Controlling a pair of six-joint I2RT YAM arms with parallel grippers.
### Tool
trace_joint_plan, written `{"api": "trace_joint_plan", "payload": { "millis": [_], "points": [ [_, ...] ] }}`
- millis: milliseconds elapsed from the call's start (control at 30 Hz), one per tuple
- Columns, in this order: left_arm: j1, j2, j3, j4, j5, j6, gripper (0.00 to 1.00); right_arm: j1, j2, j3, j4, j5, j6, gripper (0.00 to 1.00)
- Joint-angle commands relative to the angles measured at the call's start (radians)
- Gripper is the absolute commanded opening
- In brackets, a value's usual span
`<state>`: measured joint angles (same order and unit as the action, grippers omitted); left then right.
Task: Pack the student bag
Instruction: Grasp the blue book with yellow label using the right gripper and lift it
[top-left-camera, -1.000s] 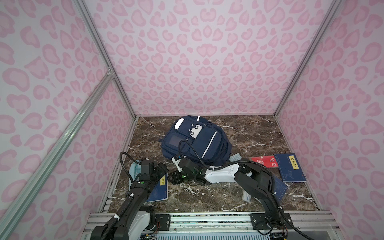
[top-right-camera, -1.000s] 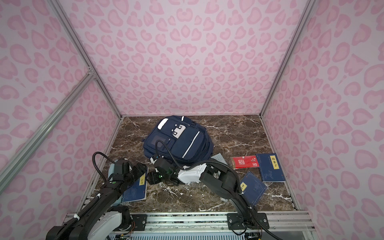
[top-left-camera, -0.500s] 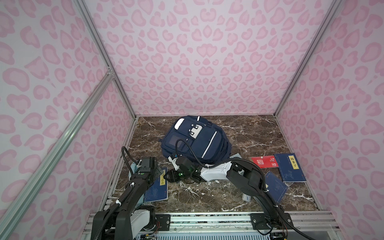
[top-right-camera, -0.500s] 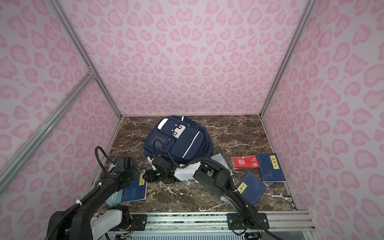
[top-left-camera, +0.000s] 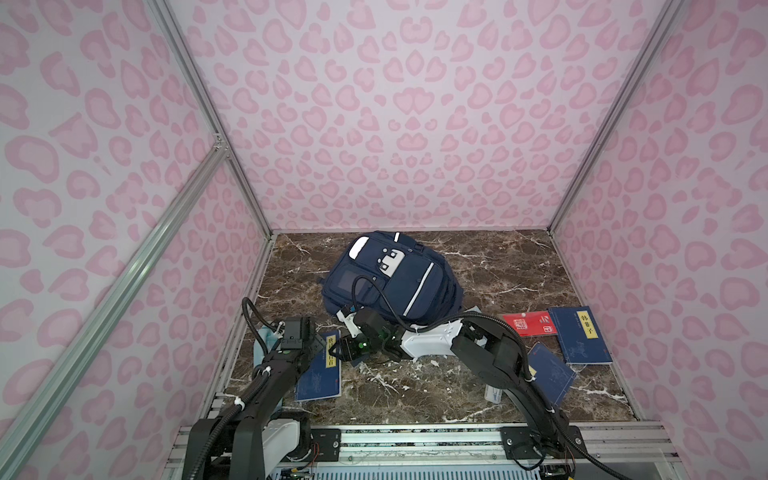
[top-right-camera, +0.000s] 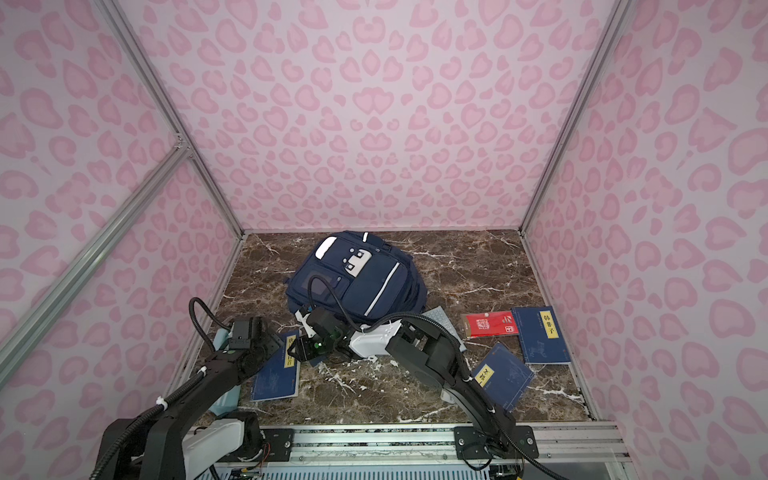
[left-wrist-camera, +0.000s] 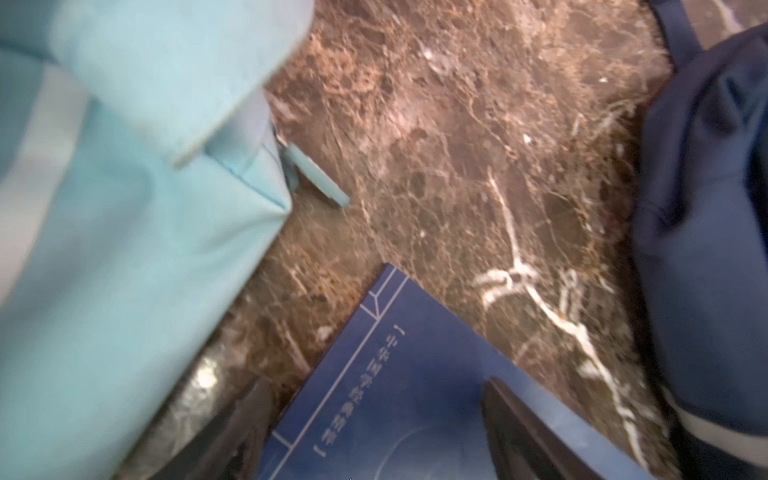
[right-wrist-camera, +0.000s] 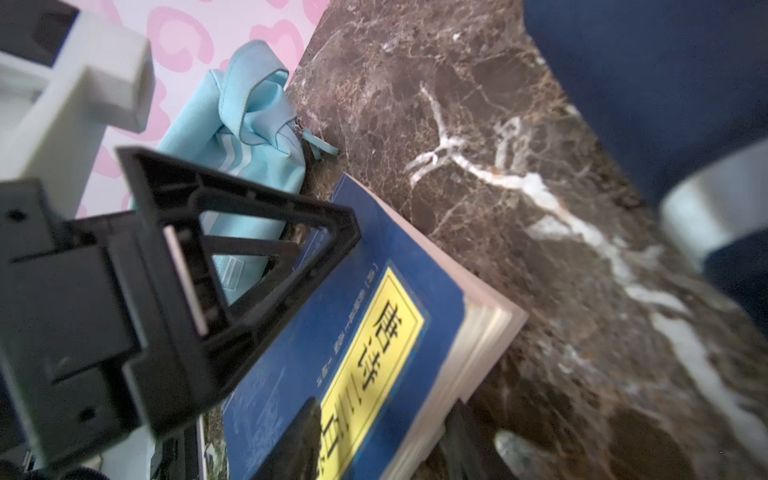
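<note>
Your right gripper (right-wrist-camera: 374, 440) straddles the edge of the near-left navy book (top-left-camera: 320, 370) (clamped? can't tell), left gripper (left-wrist-camera: 374, 432) spread above it, likely steadying it for the student bag (top-left-camera: 395, 282).

Red booklet (top-left-camera: 528, 324) just beside navy book (top-left-camera: 579, 338); turquoise pouch (left-wrist-camera: 124, 270) on marble tabletop (top-left-camera: 498, 270).

Left wrist view: student bag (left-wrist-camera: 706, 249), light-blue pouch (left-wrist-camera: 104, 249) blurred, cut at frame edges. Right wrist view: right pincer (right-wrist-camera: 374, 440) tips cropped around navy book (right-wrist-camera: 291, 340), grip unreadable. Both top views: left arm (top-left-camera: 274, 368) covers most of pouch.
</note>
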<state>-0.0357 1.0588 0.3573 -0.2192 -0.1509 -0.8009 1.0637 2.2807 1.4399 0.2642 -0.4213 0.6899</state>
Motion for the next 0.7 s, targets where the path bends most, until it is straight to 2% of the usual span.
{"api": "trace_joint_plan", "payload": {
  "millis": [0, 133, 200, 300, 333, 467, 667],
  "points": [
    [-0.007, -0.04, -0.024, -0.043, 0.166, -0.052, 0.78, -0.009, 0.021, -0.019, -0.129, 0.039, 0.034, 0.44],
    [-0.006, -0.053, -0.023, -0.061, 0.149, -0.04, 0.77, -0.013, 0.0, -0.031, -0.156, 0.073, 0.035, 0.36],
    [-0.007, -0.049, -0.016, -0.066, 0.143, -0.029, 0.78, -0.012, -0.036, -0.039, -0.196, 0.097, 0.028, 0.35],
    [-0.006, -0.055, -0.017, -0.065, 0.15, -0.029, 0.77, -0.011, -0.078, -0.048, -0.266, 0.144, 0.021, 0.46],
    [-0.006, -0.057, -0.019, -0.063, 0.152, -0.03, 0.77, -0.011, -0.085, -0.049, -0.285, 0.157, 0.02, 0.46],
    [-0.007, -0.073, -0.032, -0.057, 0.164, -0.032, 0.77, -0.014, -0.059, -0.042, -0.266, 0.112, 0.034, 0.39],
    [-0.006, -0.097, -0.046, -0.056, 0.165, -0.027, 0.77, -0.017, -0.044, -0.05, -0.208, 0.052, 0.085, 0.41]
  ]
}}
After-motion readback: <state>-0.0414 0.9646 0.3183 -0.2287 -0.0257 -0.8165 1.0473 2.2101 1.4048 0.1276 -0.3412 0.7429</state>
